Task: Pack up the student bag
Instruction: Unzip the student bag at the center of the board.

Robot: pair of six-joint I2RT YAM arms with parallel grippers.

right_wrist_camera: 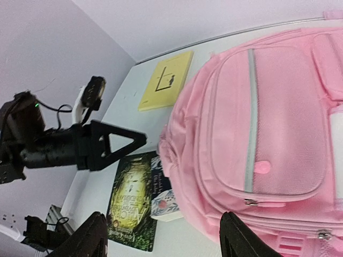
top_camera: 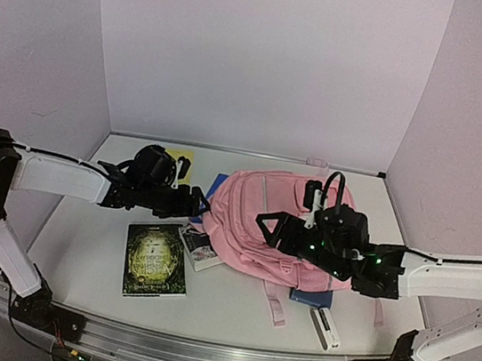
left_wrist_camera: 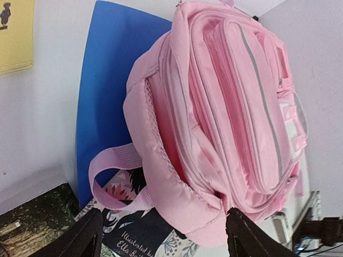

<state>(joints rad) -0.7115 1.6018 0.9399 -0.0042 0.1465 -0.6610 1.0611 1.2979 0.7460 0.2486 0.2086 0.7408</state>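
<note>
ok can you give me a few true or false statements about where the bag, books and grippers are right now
1. The left gripper and right gripper are both open and empty. True.
2. The green book is inside the student bag. False: it lies on the table beside the bag.
3. A blue book lies partly under the bag. True.
4. The yellow booklet sits on top of the bag. False: it lies on the table, apart from the bag.

books [top_camera: 156,260] crowd student bag [top_camera: 263,215] left side, near table [top_camera: 222,314] open
</note>
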